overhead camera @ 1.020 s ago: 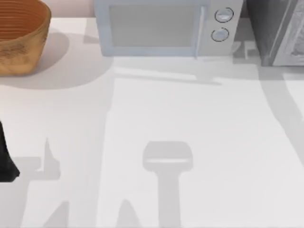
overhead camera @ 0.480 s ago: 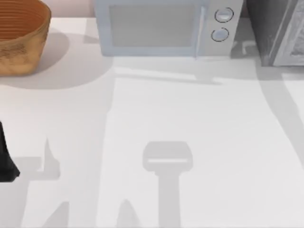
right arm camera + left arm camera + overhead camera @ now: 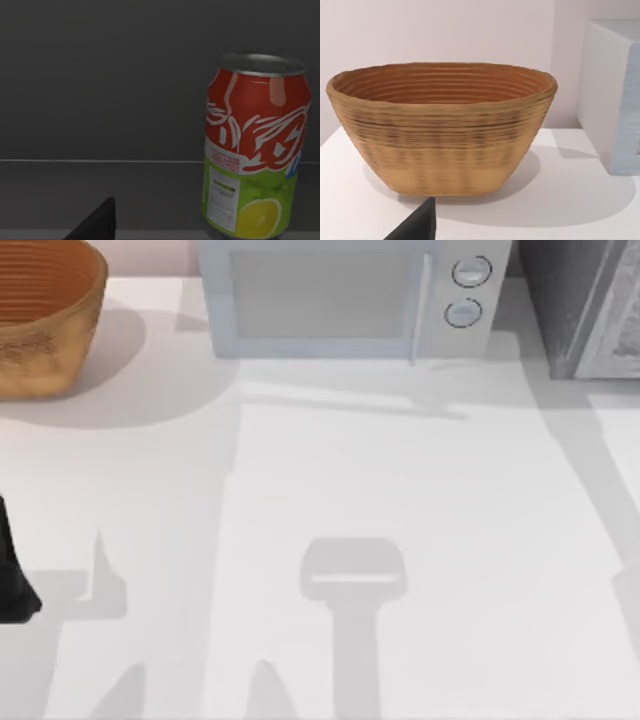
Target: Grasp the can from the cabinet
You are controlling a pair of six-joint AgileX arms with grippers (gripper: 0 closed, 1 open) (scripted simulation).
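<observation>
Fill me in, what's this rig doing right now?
The right arm is going for the upright red-and-green drinks can with a silver top, which stands on a dark grey cabinet shelf in the right wrist view; nothing grips it yet. The left arm is parked at the table's left edge, its wrist camera facing the woven brown basket on the white table, beside the pale blue microwave.
</observation>
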